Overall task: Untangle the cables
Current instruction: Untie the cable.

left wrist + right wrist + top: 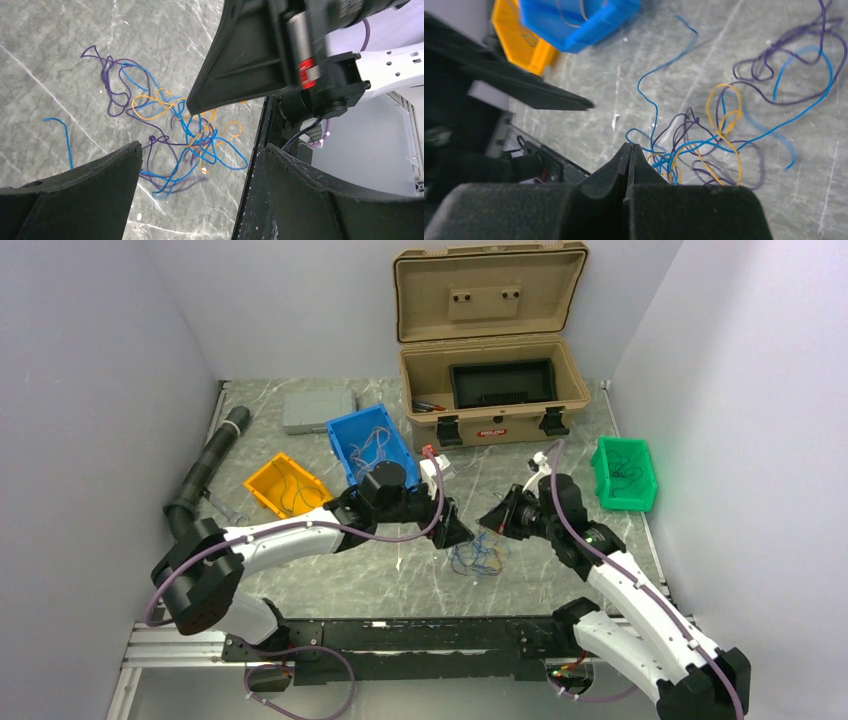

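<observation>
The cables are a loose tangle of thin blue, purple and orange wires on the marble table between my two grippers. They also show in the left wrist view and the right wrist view. My left gripper is open and empty, just above and left of the tangle. My right gripper is shut, its tip at the tangle's edge where strands gather; blurred shadows under the wires show them partly raised. It shows from the top and in the left wrist view.
A blue bin, an orange bin and a green bin hold a few wires. An open tan case stands at the back. A black hose lies at the left, a grey box behind.
</observation>
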You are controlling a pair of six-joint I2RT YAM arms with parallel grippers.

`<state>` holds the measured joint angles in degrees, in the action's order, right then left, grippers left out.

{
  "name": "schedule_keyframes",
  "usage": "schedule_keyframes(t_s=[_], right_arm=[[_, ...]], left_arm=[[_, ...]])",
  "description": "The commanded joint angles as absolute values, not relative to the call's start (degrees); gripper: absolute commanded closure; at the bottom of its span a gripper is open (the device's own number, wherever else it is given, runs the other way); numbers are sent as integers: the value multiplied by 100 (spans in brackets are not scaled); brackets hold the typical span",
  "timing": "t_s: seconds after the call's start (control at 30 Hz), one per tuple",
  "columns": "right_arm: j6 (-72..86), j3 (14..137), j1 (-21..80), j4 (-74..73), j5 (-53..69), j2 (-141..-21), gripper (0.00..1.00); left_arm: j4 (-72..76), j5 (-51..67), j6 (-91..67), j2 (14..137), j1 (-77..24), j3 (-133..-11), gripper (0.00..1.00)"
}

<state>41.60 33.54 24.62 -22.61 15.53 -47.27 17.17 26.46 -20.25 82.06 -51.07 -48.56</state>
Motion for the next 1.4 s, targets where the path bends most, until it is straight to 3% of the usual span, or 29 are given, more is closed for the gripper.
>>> schedule_keyframes(t_s=[0.0, 0.43, 0.57, 0.67, 0.8, 0.83, 1.07, 1.37], right_arm=[[4143, 3834, 2465, -2284, 1557, -4442, 100], [4430, 3492, 2459, -2277, 1382, -4157, 100], [4392, 3620, 2463, -2380, 1400, -4187, 100], [4349, 3709, 2465, -2460, 1375, -4171, 100], [4311, 3828, 2467, -2778, 947, -4135, 100], [4357, 3839, 2464, -2914, 680, -4120, 100], [6196, 3432, 2444, -4466, -2187, -3329, 100], [7372, 3612, 2434, -5949, -4006, -2479, 100]], left_arm=[[2295, 2864, -2034, 8396, -5173, -4912, 8], [1160, 2486, -939, 9390, -5616, -5569, 17], [1324, 2417, -834, 9675, -5686, -5549, 26], [1443, 2437, -846, 9784, -5687, -5502, 44], [1503, 2389, -899, 9615, -5693, -5380, 97], [1514, 2303, -927, 9505, -5687, -5321, 100], [1054, 1048, -991, 8433, -5659, -4991, 100], [306, -523, -1979, 6402, -5053, -4326, 100]])
